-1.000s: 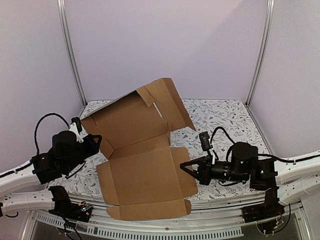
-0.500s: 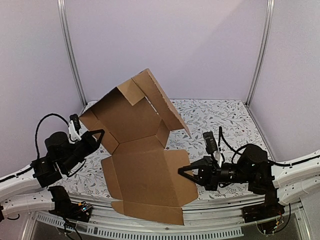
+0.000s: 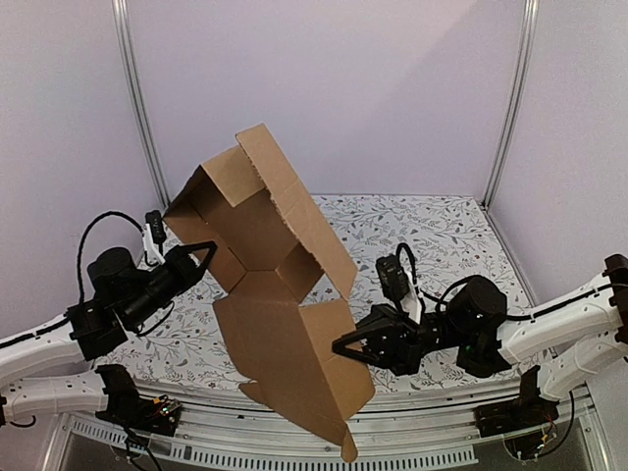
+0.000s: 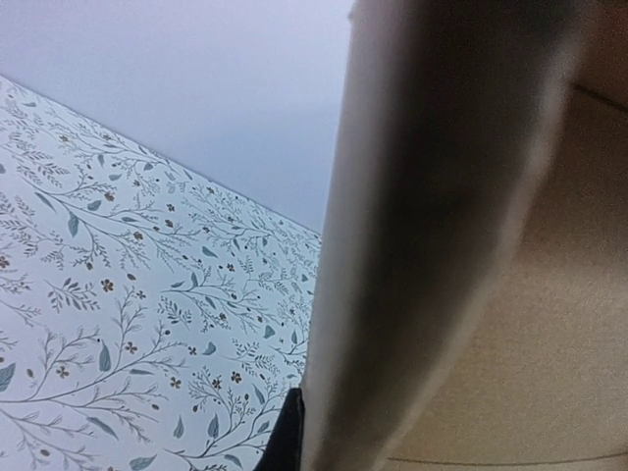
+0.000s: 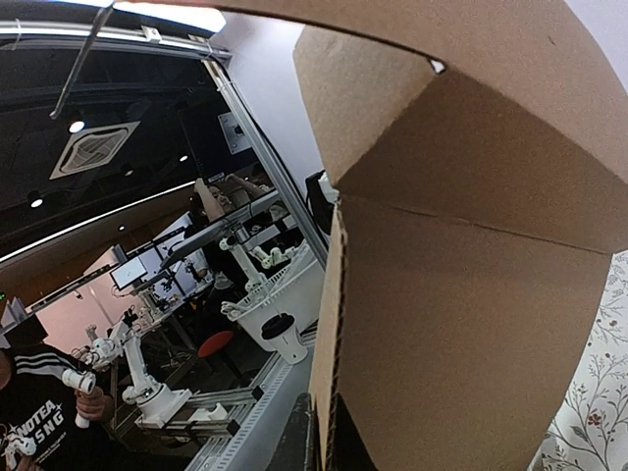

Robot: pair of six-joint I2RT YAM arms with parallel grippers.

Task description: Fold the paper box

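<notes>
Both grippers are pinched tight on the paper box: the left gripper on its left flap, the right gripper on its right edge. It hangs tilted over the near edge of the worktop. If one thin pinch slips, it could fall off.

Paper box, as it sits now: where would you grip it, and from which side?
By its thin side edges, coming in from either side. The paper box is a wide sheet, tilted and raised off the table, so only its edges suit a pinch, and both are exposed. The left tool and right tool are each shut on one.
</notes>
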